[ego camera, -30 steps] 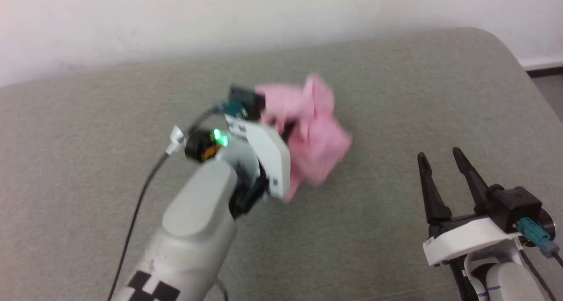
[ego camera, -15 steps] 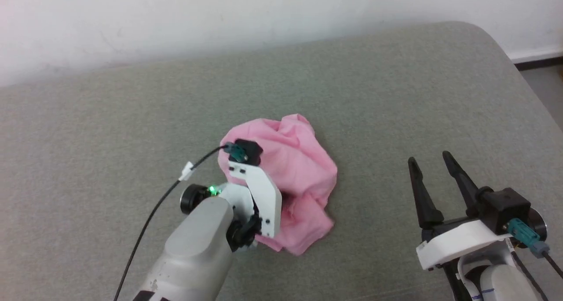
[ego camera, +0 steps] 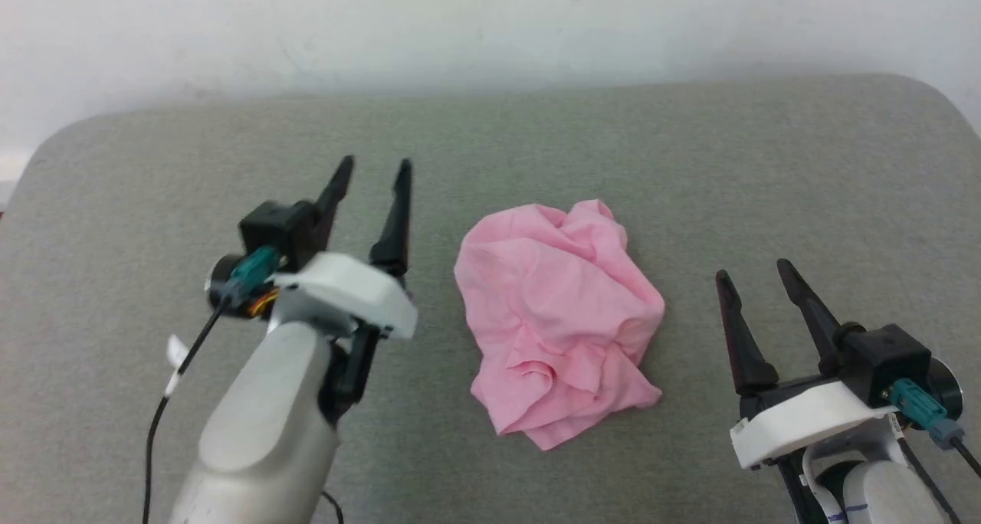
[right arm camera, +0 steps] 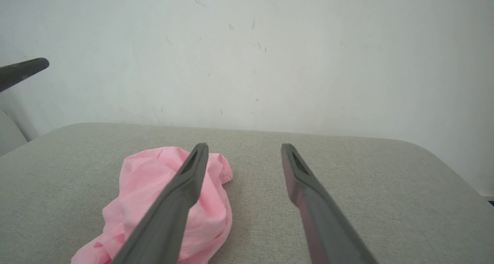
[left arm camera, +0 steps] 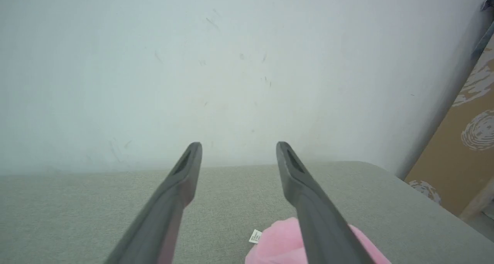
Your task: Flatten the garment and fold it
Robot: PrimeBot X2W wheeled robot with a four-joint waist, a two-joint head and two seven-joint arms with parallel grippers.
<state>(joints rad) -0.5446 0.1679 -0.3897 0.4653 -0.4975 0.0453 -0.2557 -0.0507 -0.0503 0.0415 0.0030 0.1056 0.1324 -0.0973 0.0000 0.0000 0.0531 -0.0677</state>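
Left gripper (ego camera: 374,166) hovers empty, fingers parted, beside the pink garment (ego camera: 559,317) — a crumpled heap midway on the grey padded surface (ego camera: 728,149), white label (left arm camera: 255,236) at its edge. Right gripper (ego camera: 753,271), likewise spread and empty, stands off to its right. Risk: pinching bunched layers together would lift the wad unspread — its own folds are the sole obstruction.

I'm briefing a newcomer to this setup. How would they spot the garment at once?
On the grey table against the white wall, look between the left gripper and right gripper. The garment is the crumpled bright-pink heap there, the one soft, coloured thing.
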